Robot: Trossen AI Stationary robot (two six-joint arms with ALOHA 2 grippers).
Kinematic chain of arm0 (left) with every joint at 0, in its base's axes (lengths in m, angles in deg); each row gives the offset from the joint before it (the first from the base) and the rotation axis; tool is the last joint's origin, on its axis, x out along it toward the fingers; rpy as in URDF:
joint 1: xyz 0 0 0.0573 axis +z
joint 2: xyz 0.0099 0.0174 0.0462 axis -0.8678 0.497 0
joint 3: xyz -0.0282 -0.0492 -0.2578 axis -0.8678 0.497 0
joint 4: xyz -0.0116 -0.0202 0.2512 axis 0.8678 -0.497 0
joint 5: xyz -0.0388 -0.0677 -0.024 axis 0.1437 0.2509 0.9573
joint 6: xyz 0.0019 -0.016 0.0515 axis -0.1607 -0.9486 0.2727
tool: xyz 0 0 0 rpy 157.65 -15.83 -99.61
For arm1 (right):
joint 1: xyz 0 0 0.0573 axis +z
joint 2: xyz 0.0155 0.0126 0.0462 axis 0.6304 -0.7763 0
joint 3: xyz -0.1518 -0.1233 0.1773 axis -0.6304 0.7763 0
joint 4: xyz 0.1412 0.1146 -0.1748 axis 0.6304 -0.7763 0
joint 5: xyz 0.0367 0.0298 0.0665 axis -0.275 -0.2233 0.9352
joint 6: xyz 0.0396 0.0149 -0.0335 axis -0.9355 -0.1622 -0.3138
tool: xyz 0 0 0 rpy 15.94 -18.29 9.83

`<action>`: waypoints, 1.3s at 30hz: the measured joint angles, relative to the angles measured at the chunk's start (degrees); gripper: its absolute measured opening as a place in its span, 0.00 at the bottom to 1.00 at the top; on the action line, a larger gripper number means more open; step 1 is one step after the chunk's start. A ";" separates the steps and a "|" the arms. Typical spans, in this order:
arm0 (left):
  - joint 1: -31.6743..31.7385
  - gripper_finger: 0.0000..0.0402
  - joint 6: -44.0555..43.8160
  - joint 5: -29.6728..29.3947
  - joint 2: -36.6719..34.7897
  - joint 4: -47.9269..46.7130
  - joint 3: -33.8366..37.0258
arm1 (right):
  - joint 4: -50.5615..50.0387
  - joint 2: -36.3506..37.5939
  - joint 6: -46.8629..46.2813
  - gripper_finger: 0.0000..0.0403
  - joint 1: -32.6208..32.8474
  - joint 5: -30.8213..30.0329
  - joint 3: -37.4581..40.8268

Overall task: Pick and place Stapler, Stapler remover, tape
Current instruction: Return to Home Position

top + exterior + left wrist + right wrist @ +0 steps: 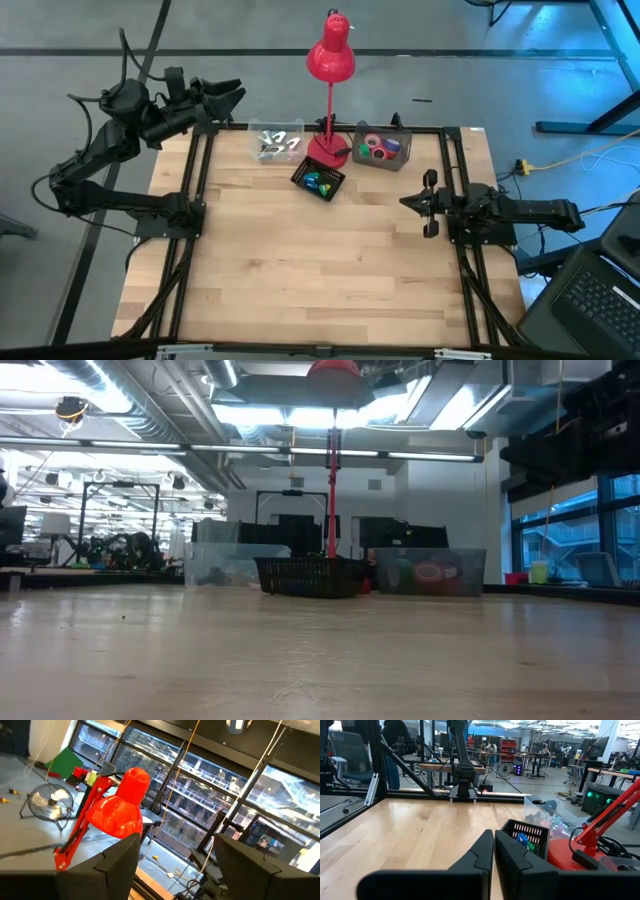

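Over the light wooden table [300, 260], high view: three bins sit along the 12 o'clock edge around a red metal desk lamp [330, 62]. Clear plastic bin [253, 140] at 11 o'clock holds small pale pieces [274, 145], too small to name. Black mesh basket bin [297, 178] at 12 o'clock, touching the lamp's base, holds blue and green staplers [320, 183]. Gray translucent bin [357, 140] at 1 o'clock holds the small ring-shaped tape rolls [380, 150], red, green and purple, packed together inside. Left gripper [236, 94] hangs raised past the table's 10 o'clock corner, well apart from the bins. Right gripper [410, 202] sits at the 3 o'clock edge, pointing toward 9. Low view: the right gripper shows at the upper right. Clear bin [230, 565], black bin [310, 575] and gray bin [465, 572] stand in a row at the far edge, with the lamp [331, 490] pole rising at the black bin and one red tape ring [430, 572] visible through the gray wall. Left wrist view: left gripper [177, 847] has its fingers [117, 870] spread wide with nothing between them, and the lamp [120, 812] shade is beyond. Right wrist view: right gripper [493, 845] fingers are pressed together, holding nothing. Ahead is the black bin [530, 825] with a blue stapler [521, 839] inside, the lamp [565, 857] base just beside it and the clear bin [540, 809] beyond.
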State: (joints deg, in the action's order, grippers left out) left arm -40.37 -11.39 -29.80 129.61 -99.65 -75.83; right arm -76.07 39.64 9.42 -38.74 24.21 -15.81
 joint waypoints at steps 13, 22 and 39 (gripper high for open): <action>-6.93 0.63 30.82 20.52 -8.43 -6.21 11.11 | 0.00 0.00 0.00 0.04 0.00 0.02 0.02; -8.61 0.63 30.91 17.94 -23.91 8.34 31.54 | 0.00 0.00 0.00 0.05 0.00 0.02 0.02; -11.21 0.64 30.69 17.98 -47.85 11.44 53.86 | 0.00 0.00 0.02 0.05 -0.01 0.02 0.02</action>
State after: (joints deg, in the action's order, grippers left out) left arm -51.58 19.31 -11.83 81.76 -88.22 -21.97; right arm -76.07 39.64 9.44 -38.74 24.24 -15.78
